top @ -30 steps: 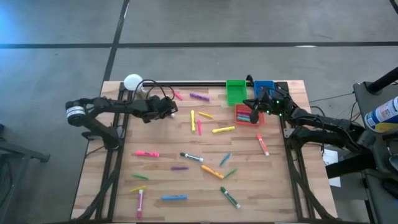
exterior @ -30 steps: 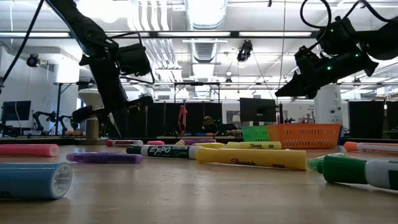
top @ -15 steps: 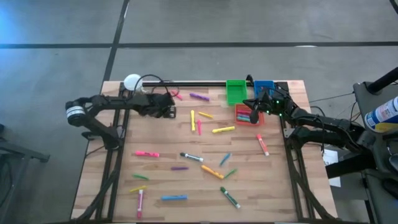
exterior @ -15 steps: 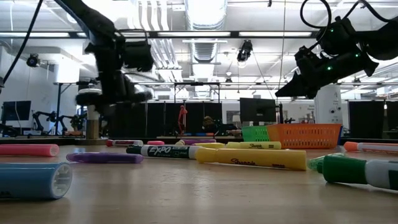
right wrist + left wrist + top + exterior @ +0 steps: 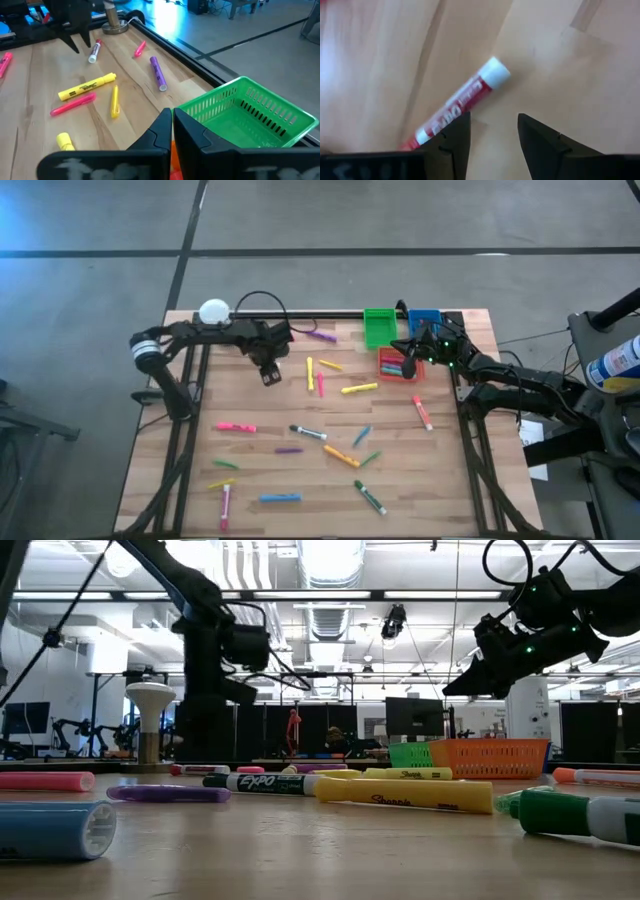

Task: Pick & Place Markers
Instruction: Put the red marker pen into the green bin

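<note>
Table [image 5: 450, 480]: roughly eighteen markers [image 5: 300, 433] lie scattered from centre to six o'clock. Red bin [image 5: 398, 367], two o'clock: a few markers inside; most remain. Left claw [image 5: 490, 135] released over a red marker [image 5: 462, 102], eleven o'clock. Right claw [image 5: 172, 127] clenched beside the green bin [image 5: 250, 112].

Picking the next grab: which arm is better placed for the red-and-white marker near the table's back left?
Left. Its tool hangs open right over the red-and-white marker, fingers either side of the barrel end. The right tool is shut and sits by the green bin, across the table from that marker.
</note>
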